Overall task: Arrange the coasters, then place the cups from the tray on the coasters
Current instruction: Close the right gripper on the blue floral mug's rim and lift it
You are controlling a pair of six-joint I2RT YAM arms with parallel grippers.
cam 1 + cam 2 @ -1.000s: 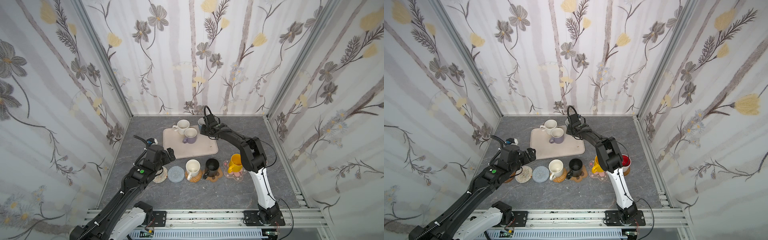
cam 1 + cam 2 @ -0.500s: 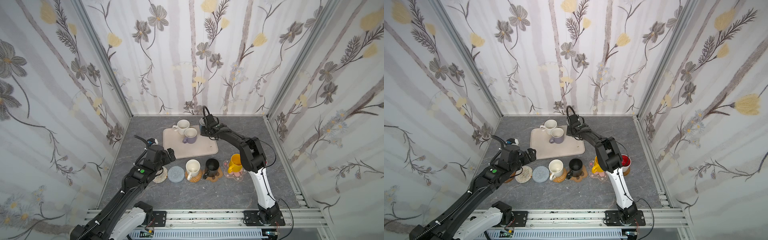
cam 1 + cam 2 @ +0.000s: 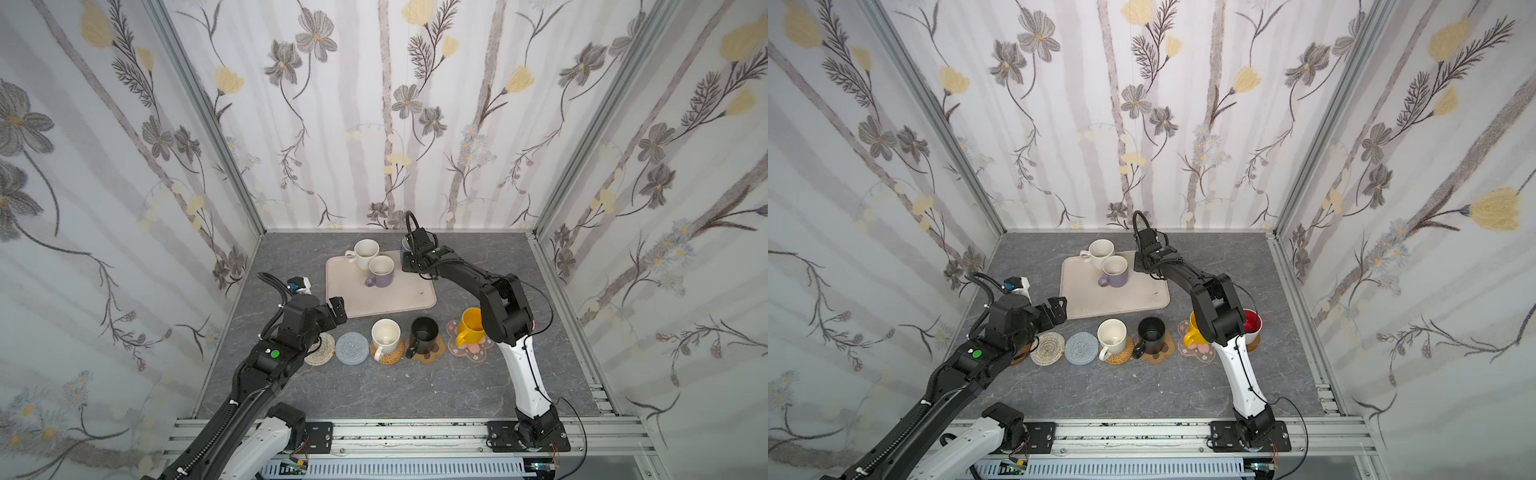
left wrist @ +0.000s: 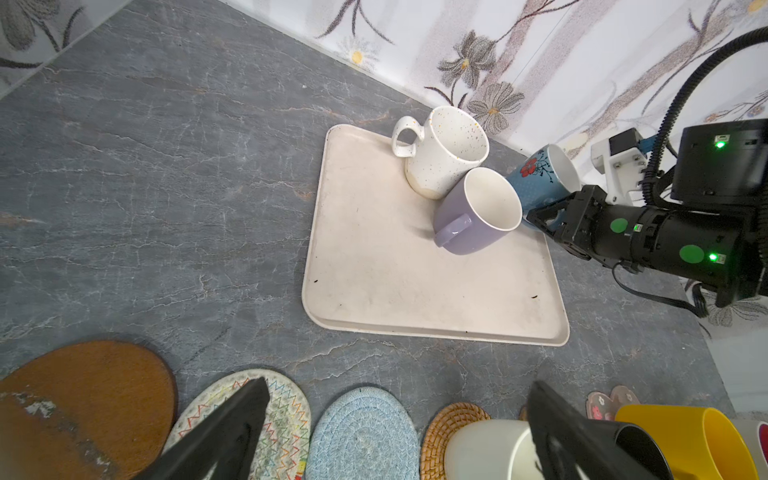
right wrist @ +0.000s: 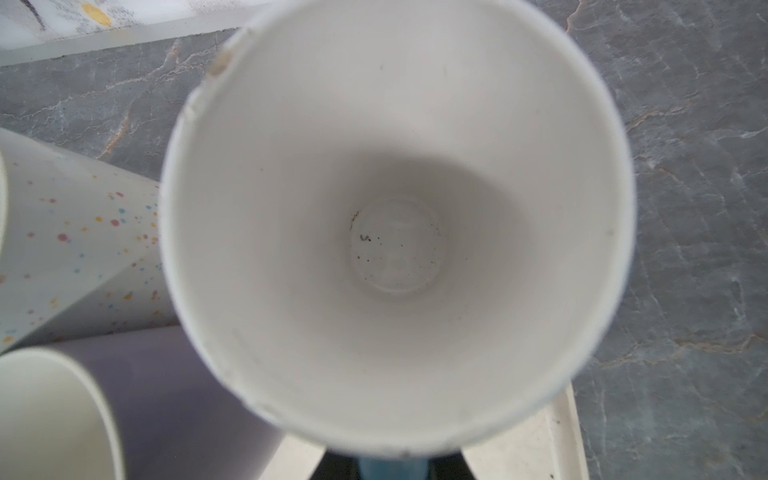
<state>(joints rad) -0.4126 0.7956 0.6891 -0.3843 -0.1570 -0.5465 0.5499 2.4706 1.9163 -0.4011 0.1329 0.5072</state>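
Three mugs point(image 4: 444, 153) counted on tray point(image 4: 415, 291), far edge. Pinching handle of tilted light blue mug point(image 4: 536, 183) at far right corner with right gripper point(image 4: 550, 216), left gripper point(image 4: 399, 388) splayed, empty. Likely rigid, slick, chippable: grip handle firmly.

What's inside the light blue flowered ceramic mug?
Empty: in the right wrist view the light blue mug shows a bare white bottom, only dark specks.
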